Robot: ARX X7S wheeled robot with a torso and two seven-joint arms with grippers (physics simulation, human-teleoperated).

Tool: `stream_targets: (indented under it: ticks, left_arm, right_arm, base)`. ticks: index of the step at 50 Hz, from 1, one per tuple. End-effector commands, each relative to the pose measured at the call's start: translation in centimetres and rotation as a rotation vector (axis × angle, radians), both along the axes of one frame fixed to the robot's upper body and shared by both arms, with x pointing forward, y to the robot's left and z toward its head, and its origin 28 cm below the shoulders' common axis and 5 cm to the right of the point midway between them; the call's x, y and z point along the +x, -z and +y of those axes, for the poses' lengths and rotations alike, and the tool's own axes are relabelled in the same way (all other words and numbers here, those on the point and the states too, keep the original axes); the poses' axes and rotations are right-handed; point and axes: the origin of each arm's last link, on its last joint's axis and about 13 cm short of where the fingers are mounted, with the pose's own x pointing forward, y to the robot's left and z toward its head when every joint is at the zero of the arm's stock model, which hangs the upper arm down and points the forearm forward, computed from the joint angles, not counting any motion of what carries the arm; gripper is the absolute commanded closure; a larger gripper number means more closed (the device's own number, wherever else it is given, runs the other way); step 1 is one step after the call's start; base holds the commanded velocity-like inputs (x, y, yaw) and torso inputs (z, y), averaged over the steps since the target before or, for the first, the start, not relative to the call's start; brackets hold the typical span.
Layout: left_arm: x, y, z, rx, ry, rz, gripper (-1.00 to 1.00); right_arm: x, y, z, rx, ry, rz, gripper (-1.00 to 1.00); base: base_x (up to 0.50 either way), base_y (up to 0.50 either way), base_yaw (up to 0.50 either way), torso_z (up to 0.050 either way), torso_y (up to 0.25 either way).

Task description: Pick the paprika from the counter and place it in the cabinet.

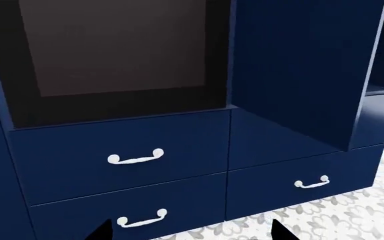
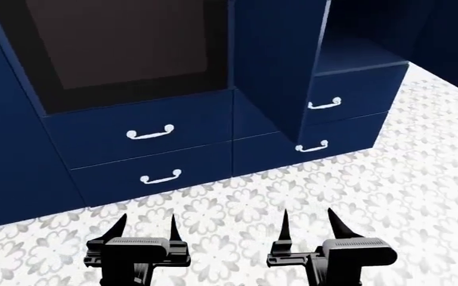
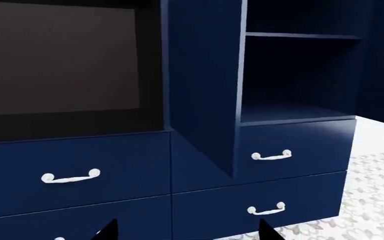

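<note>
The dark navy blue cabinet [image 2: 269,71] fills the far side of the head view, with a shelved recess [image 2: 356,47] at its right and drawers with white handles [image 2: 150,133] below. It also shows in the left wrist view [image 1: 299,75] and the right wrist view [image 3: 202,90], where the shelves [image 3: 299,75] are bare. My left gripper [image 2: 145,228] and right gripper [image 2: 309,225] are both open and empty, low over the floor, well short of the cabinet. The paprika and the counter are out of view.
A large dark grey recessed panel [image 2: 117,42] sits above the left drawers. The floor [image 2: 356,185] is white tile with a grey flower pattern, running between me and the cabinet. An open dark blue door of the cabinet stands at the far right.
</note>
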Motion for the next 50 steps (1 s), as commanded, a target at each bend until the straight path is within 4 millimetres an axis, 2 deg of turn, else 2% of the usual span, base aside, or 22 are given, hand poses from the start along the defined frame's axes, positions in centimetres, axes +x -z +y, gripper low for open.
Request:
stream_targets:
  ticks: [1,50]
  left_arm:
    - [-0.05,0.01,-0.01,0.000,0.002,0.000,-1.00]
    - [-0.10,0.02,-0.01,0.000,0.006,0.000,-1.00]
  right_arm:
    - [-0.04,-0.05,-0.03,0.001,0.000,-0.006,-1.00]
    - [0.03,-0.01,0.05,-0.002,-0.006,-0.008,-1.00]
  base:
    - [0.00,0.00,-0.50,0.000,0.000]
    - [0.00,0.00,-0.50,0.000,0.000]
